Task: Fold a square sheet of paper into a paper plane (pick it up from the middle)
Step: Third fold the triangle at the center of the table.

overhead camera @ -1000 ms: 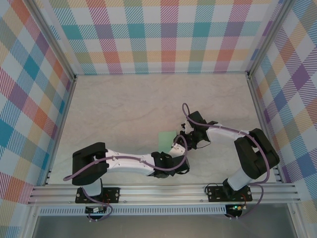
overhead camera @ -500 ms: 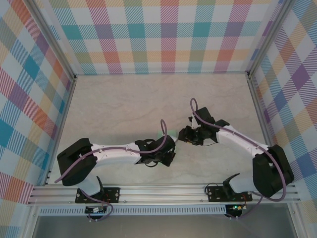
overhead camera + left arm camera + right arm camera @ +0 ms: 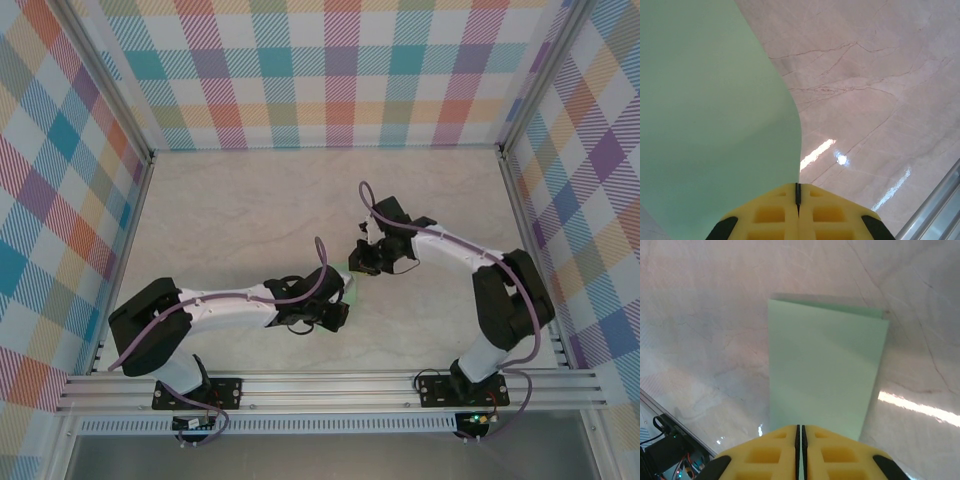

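The paper is a pale mint-green sheet [image 3: 825, 370], folded over into a rectangle with a doubled far edge, and it is held just above the marble table [image 3: 700, 315]. My right gripper [image 3: 800, 432] is closing above its near edge, a thin green strip showing between the pads. My left gripper [image 3: 798, 190] is shut on an edge of the sheet [image 3: 715, 125], which curves away to the left. From above, the left gripper [image 3: 343, 297] and right gripper [image 3: 358, 266] meet near the table's middle, with a sliver of paper [image 3: 351, 290] between them.
Plaid walls [image 3: 340, 70] close off the table on three sides. An aluminium rail [image 3: 330, 390] runs along the near edge by the arm bases and shows in the left wrist view as a rail [image 3: 940, 200]. Electronics and cables [image 3: 665, 445] sit beyond the edge.
My right gripper has shifted a little up and left and is closing above the paper. The left arm swung left earlier and has held the sheet. The sheet is now mostly hidden from above.
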